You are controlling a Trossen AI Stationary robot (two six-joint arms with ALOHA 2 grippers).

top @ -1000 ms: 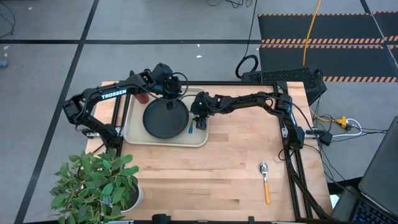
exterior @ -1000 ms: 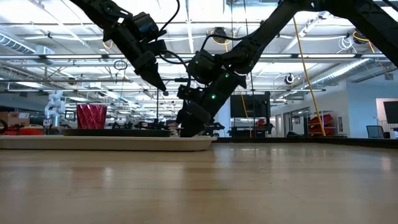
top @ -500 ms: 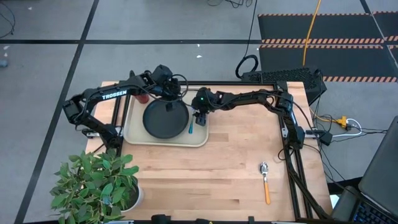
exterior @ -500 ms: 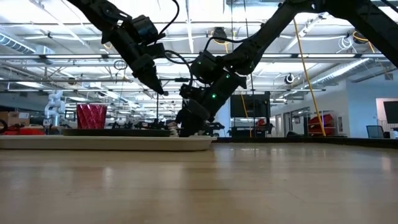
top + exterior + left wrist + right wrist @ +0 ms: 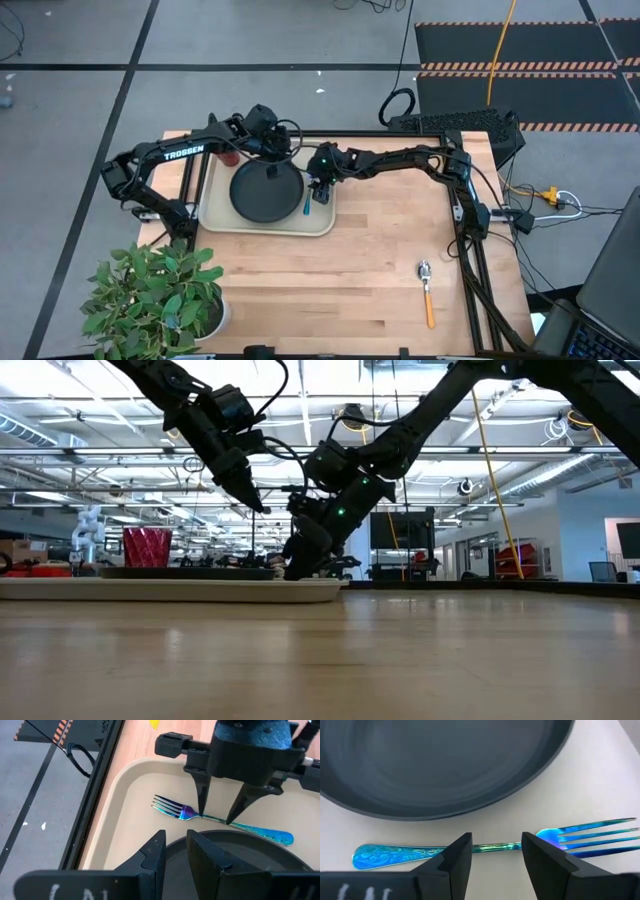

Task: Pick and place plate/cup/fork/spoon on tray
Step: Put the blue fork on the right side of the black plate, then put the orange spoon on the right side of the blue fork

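two right fingers [image 5: 492,852] spread wide astride the slim, light, stiff fork [image 5: 490,847]; its neck between them.

— How are the views set?
— The table is seen from straight overhead and level at tabletop height. The fork is framed closely by both wrist cameras.
— What is shared?
— The fork [image 5: 220,821] [image 5: 485,847] and plate [image 5: 440,765] rim are shown from opposite sides.
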